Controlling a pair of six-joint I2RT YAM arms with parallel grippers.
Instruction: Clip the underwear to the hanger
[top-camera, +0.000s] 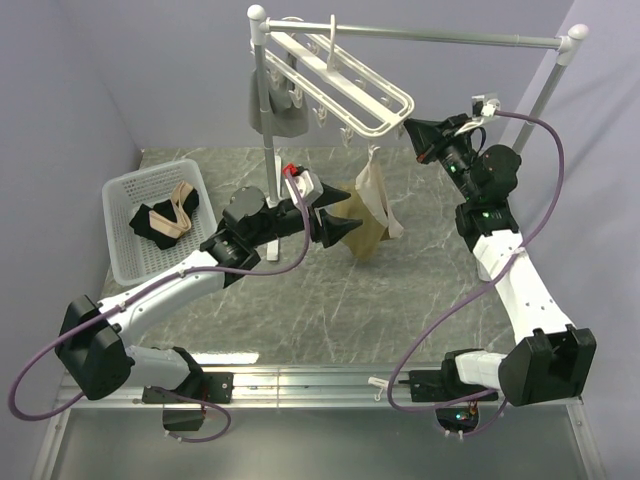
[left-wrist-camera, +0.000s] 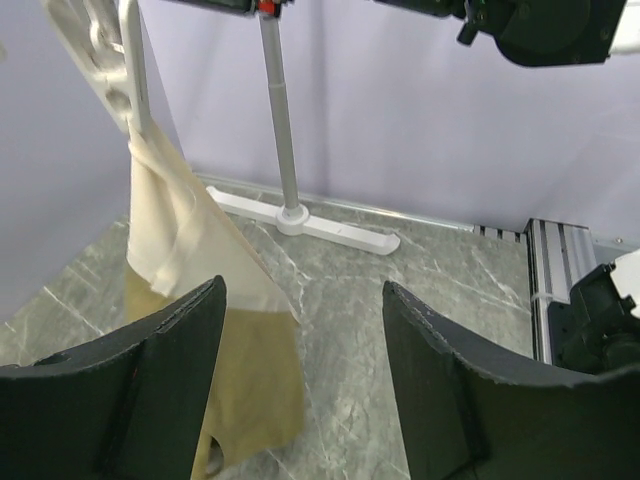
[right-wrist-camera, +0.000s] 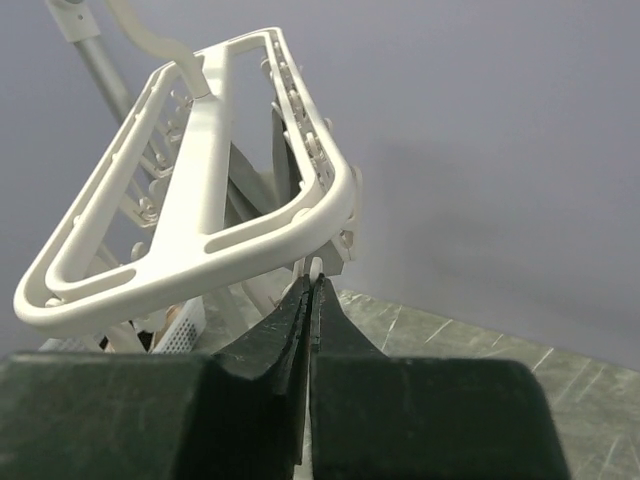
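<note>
We see the left gripper (top-camera: 338, 228) in the middle of the top view, its fingers spread wide with nothing between them. It sits just to the left of the underwear (top-camera: 370, 215). In the left wrist view the cloth hangs behind the left finger (left-wrist-camera: 150, 390) and part of the gap.

The underwear dangles from one clip (top-camera: 374, 150) under the near right corner of the hanger (right-wrist-camera: 205, 170), drooping in a narrow fold with its lower end well above the table (top-camera: 300, 300). The hanger tilts from the rail (top-camera: 450, 38) at the top centre of the top view.

The right gripper (right-wrist-camera: 312, 285) is at the upper right of the top view, by the hanger's right corner. Its fingers are pressed flat together, tips just under the frame's rim beside a small clip. We cannot tell whether they pinch that clip or only touch it.

A basket (top-camera: 118, 250) with dark and beige cloth stands at the left.
</note>
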